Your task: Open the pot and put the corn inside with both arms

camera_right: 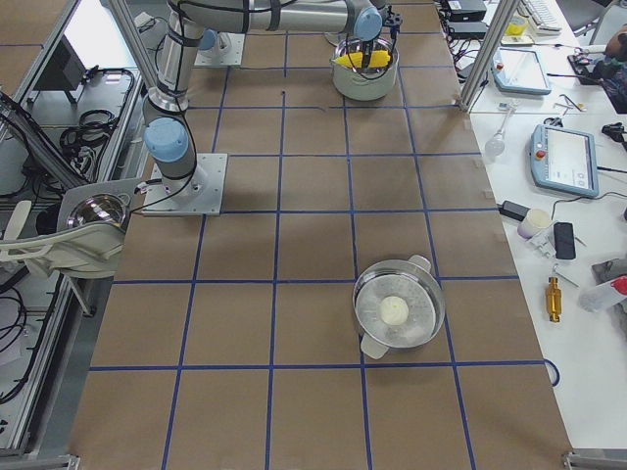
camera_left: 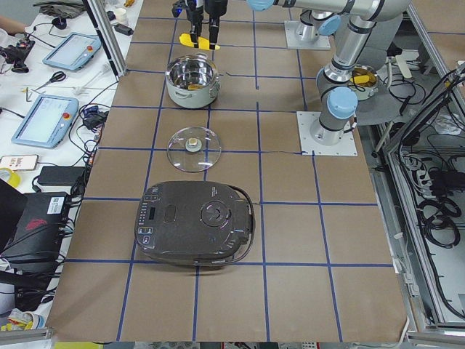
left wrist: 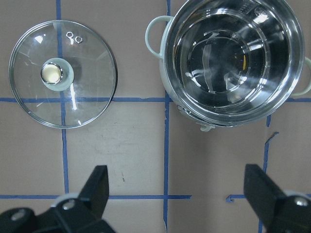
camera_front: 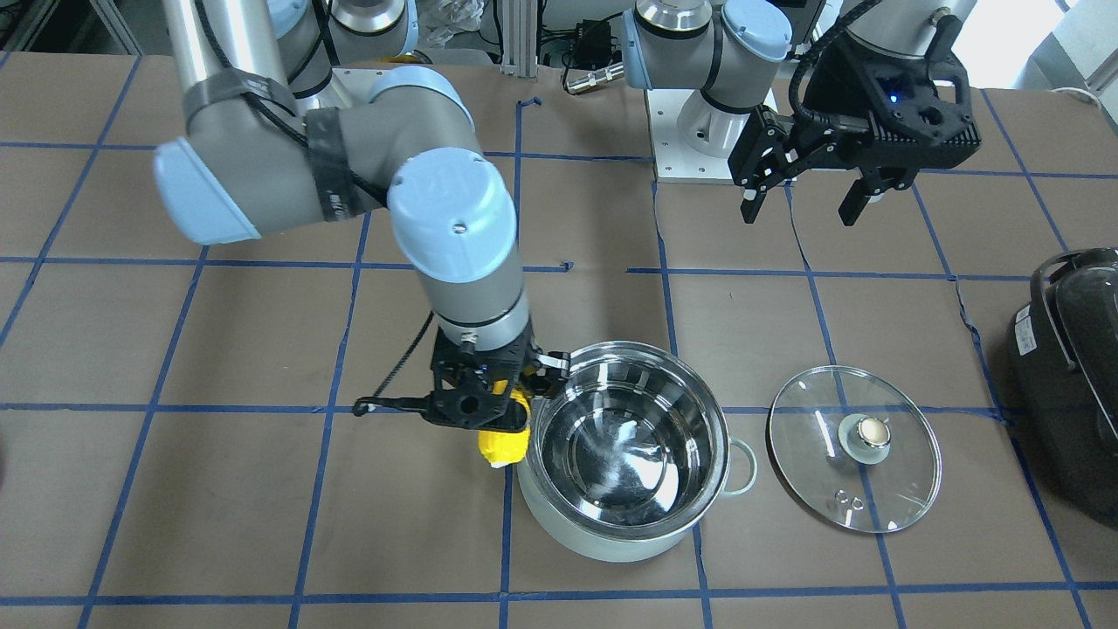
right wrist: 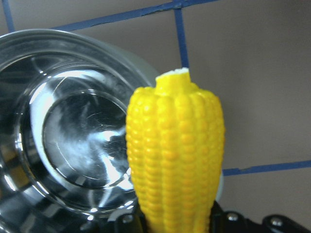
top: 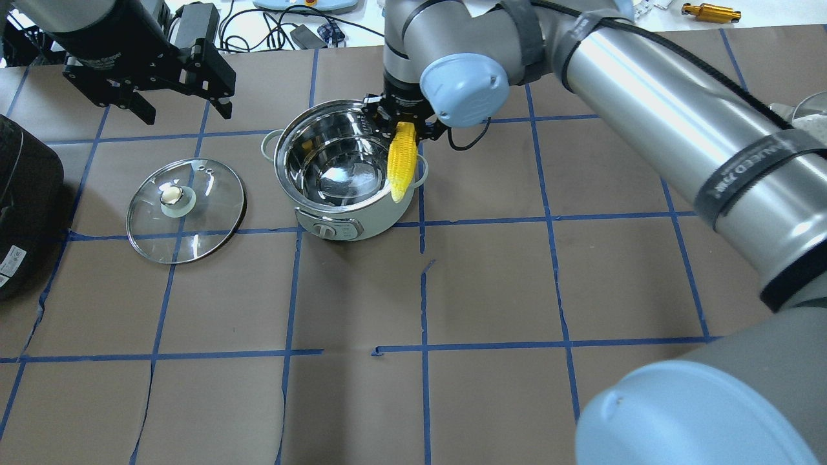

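Taped brown table [top: 491,290]: lid [top: 186,214] beside open pot [top: 365,216], black appliance [top: 26,194] beyond

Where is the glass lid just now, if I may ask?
In the overhead view the glass lid lies knob-up on the table, between the pot and the black appliance, touching neither.

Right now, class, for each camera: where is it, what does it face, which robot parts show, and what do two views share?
Front-facing: across table, facing robot; left gripper, right gripper, pot, lid.
Overhead: behind robot, looking down; right arm, corn.
Exterior left: robot's left table end; black appliance nearest.
Exterior right: opposite end; another lidded pot nearest.
Left wrist: looking down; open gripper fingers, lid, pot.
Right wrist: along gripped corn toward pot.
Shared: both wrists see pot.
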`<state>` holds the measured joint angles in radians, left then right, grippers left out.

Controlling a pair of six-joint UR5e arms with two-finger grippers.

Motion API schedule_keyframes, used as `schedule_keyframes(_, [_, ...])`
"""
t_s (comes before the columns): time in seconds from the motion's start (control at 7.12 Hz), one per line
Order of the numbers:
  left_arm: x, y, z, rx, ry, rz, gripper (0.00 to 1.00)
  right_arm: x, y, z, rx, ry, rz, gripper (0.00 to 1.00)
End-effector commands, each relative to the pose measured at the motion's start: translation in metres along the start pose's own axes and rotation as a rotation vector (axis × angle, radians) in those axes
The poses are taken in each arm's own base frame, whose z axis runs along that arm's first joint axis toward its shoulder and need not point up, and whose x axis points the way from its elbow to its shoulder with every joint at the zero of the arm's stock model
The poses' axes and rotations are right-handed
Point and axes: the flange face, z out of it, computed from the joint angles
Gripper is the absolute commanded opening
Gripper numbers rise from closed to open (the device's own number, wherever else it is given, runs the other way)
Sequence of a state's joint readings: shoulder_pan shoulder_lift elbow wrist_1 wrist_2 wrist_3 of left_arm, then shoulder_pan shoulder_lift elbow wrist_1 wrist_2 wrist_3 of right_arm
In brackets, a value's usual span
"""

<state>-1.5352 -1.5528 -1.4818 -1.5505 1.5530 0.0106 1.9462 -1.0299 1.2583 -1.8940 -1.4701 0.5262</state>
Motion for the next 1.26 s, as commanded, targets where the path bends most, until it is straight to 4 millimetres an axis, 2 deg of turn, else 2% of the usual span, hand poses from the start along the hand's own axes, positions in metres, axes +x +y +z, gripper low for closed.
schedule_keyframes(0.0, [0.000, 0.000, 0.000, 0.000, -0.001, 0.000, 1.00, -0.051, -0.001, 0.022, 0.064, -0.048, -0.016, 0.02])
schedule_keyframes(0.28, [0.000, 0.000, 0.000, -0.002, -0.002, 0.000, 1.00, -0.060, -0.012, 0.025, 0.090, -0.070, -0.015, 0.02])
schedule_keyframes(0.42, [-0.001, 0.001, 0.000, -0.006, -0.007, 0.000, 1.00, -0.064, -0.018, 0.034, 0.114, -0.099, -0.019, 0.05])
schedule_keyframes(0.7, [-0.001, 0.001, 0.001, -0.008, -0.004, -0.001, 1.00, -0.074, -0.003, 0.063, 0.067, -0.084, -0.044, 0.07])
schedule_keyframes(0.84, [-0.001, 0.001, 0.001, -0.008, -0.004, -0.001, 1.00, -0.073, -0.003, 0.071, 0.056, -0.078, -0.048, 0.06])
schedule_keyframes(0.98, [-0.001, 0.001, 0.001, -0.008, -0.007, 0.005, 1.00, -0.072, -0.003, 0.076, 0.050, -0.072, -0.051, 0.14])
schedule_keyframes(1.12, [0.000, 0.001, 0.003, -0.009, -0.004, 0.003, 1.00, -0.070, -0.001, 0.080, 0.043, -0.067, -0.051, 0.73])
